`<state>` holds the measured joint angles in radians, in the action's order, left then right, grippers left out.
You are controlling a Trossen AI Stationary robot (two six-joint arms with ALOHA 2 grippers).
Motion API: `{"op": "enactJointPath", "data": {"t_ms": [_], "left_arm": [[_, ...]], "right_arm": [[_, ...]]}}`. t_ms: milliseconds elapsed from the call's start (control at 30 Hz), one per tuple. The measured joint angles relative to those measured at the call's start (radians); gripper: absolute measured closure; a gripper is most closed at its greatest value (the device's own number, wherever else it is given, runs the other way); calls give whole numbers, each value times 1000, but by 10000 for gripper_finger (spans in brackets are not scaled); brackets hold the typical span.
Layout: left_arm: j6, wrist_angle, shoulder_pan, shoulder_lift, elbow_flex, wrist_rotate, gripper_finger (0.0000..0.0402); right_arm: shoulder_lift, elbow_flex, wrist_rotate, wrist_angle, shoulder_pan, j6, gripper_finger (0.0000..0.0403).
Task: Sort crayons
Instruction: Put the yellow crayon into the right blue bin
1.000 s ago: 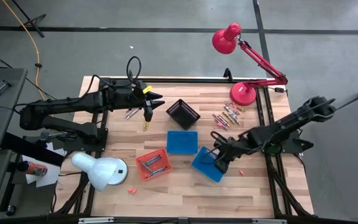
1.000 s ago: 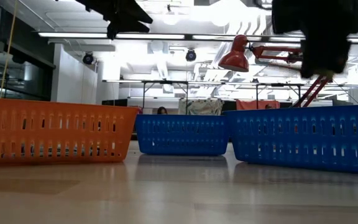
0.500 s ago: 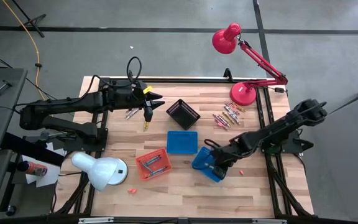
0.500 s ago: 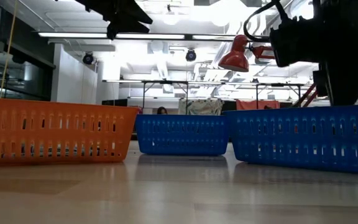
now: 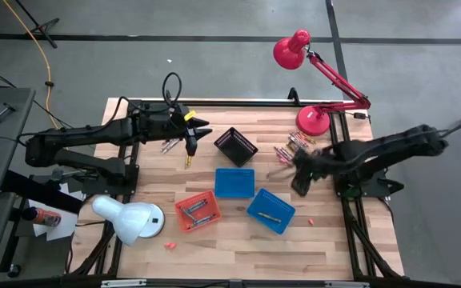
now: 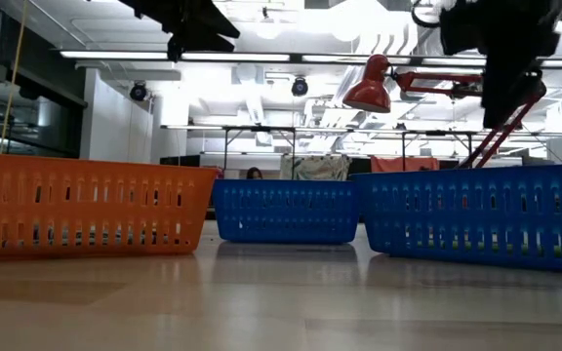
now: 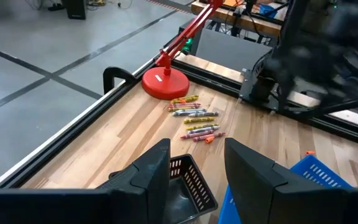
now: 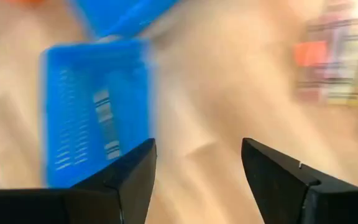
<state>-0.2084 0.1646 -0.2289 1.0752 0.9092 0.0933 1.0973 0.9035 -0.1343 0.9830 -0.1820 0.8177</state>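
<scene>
Nearest the front edge of the table [image 5: 238,248], at about 7 o'clock from its centre, sits the orange basket [image 5: 198,210] with several crayons in it. At about 5 o'clock the tilted blue basket [image 5: 270,211] holds one crayon [image 5: 270,217]. A second blue basket [image 5: 234,182] lies near the centre.

The right gripper [image 5: 298,172] hangs at about 3 o'clock, between the tilted blue basket and the loose crayons [image 5: 291,147]. Its fingers [image 8: 124,180] stand apart with nothing between them.

Farther back, at about 12 o'clock, is the black basket [image 5: 235,146]. The loose crayons lie at about 2 o'clock, just in front of the red lamp base [image 5: 313,121]. The left gripper [image 5: 191,142] waits at about 10 o'clock near a few more crayons [image 5: 169,146], its fingers [image 7: 151,174] parted and empty.
</scene>
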Motion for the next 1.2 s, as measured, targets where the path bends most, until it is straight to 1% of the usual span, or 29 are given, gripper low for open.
{"op": "enactJointPath", "data": {"t_ms": [100,233,367,467,500,567,633,767,867,1200], "left_arm": [[0,-6,4,0,0,0,261],[0,-6,6,0,0,0,261],[-2,-6,12,0,0,0,261],[-10,-6,19,0,0,0,261],[-9,-6,21,0,0,0,261],[-8,-6,25,0,0,0,261],[-8,-5,27,0,0,0,261],[-7,-5,27,0,0,2,261],[-7,-5,27,0,0,13,261],[2,-4,27,0,0,25,261]], "right_arm": [[-53,-1,-49,60,139,-20,172],[-44,-2,-44,47,365,-58,172],[39,-2,15,44,555,-168,171],[134,-2,107,28,649,-282,171],[164,-2,135,18,670,-324,171],[220,-2,146,5,699,-379,171],[267,-2,154,-22,716,-420,171],[342,-2,207,-65,740,-483,171],[380,-2,194,-81,749,-501,177],[448,-2,188,-113,784,-512,254]]}}
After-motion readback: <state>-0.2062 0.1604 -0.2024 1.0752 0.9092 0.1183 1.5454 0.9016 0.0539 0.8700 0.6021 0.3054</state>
